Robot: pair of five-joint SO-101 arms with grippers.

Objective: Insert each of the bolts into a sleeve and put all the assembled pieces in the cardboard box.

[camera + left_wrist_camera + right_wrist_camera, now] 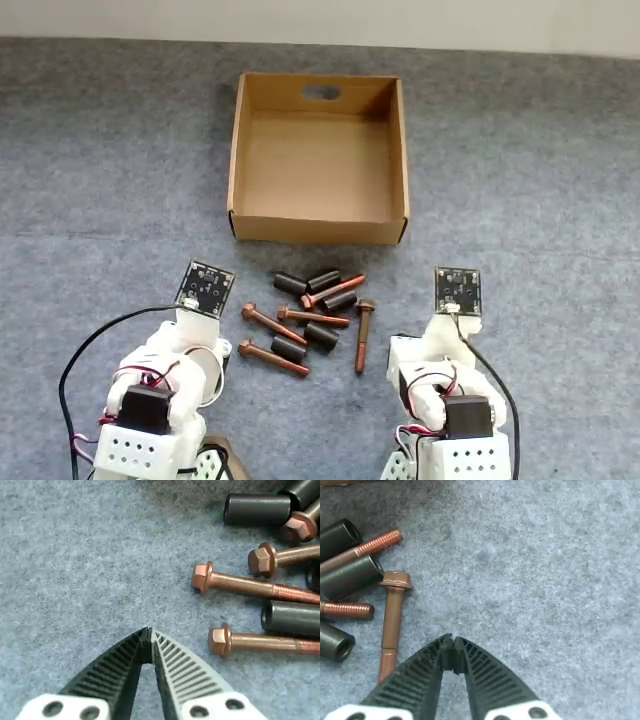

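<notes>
Left pincer (149,631) and right pincer (453,640) sit closed and empty; the stiff, roll-prone bolts (275,359) mid-frame likely want mid-shank grips.

Legible markings: none. We read no text, number or sign on the box (236,150), the bolts (250,583) or the sleeves (257,508). The left board (206,288) and the right board (457,290), both on the near side of the box, bear specks too small for us to read.
</notes>
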